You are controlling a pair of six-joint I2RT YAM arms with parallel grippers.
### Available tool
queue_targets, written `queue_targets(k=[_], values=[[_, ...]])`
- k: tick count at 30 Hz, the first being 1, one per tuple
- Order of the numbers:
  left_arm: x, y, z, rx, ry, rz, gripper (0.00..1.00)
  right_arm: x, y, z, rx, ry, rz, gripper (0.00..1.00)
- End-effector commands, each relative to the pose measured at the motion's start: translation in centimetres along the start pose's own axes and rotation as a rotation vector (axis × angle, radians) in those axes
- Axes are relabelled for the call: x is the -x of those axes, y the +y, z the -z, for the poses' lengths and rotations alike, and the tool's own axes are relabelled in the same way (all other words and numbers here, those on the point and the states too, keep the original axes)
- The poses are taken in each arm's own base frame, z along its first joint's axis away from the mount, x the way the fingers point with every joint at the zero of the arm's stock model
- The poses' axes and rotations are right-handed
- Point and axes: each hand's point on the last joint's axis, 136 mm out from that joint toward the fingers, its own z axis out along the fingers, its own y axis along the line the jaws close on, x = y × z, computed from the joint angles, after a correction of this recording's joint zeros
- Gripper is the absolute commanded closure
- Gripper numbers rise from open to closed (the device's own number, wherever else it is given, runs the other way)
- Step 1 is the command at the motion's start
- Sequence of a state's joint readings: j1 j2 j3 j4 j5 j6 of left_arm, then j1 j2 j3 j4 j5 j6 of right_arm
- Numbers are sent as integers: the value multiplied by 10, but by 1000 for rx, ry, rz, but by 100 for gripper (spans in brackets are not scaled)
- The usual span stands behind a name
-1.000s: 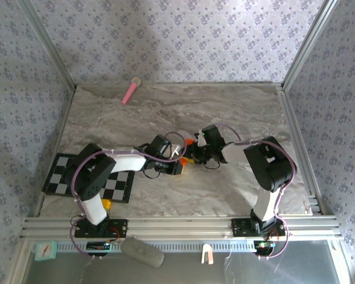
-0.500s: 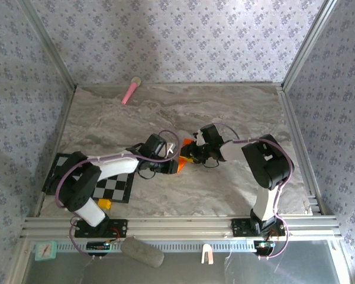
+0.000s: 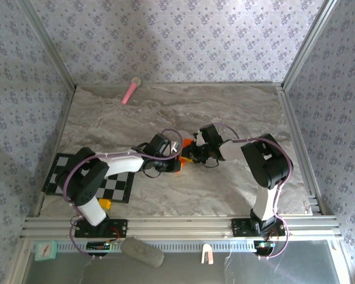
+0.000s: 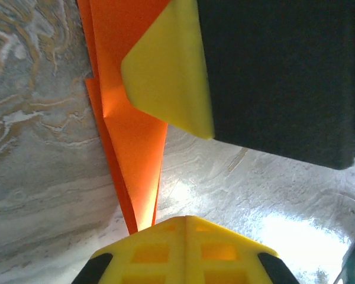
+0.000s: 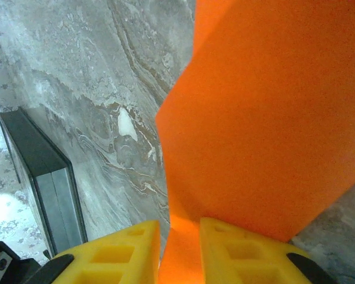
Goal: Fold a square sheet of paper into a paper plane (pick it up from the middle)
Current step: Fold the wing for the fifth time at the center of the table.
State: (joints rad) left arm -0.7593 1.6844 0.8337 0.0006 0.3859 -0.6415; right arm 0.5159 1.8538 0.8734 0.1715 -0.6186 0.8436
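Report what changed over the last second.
The left gripper closed its jaws at the narrow end of the folded orange paper sheet; its elbow swung left, then back. The right gripper narrowed its jaws on the paper. The paper, pink stick and black-and-white checkered mat stayed put.

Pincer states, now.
Left pincer: closed, tips against the orange paper; grip unclear.
Right pincer: partly open, closing around the orange paper.
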Motion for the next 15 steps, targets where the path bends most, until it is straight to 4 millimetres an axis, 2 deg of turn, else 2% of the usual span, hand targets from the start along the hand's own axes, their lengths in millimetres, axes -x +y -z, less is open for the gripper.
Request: queue_targets(k=[1,15], values=[[5,-6,-3,-5,7,12,97,-6,-11,-5,-52,29,-13,77],[-14,12,-13,70,64,67,100,-6,-17,-8,-87,37,-26,81]])
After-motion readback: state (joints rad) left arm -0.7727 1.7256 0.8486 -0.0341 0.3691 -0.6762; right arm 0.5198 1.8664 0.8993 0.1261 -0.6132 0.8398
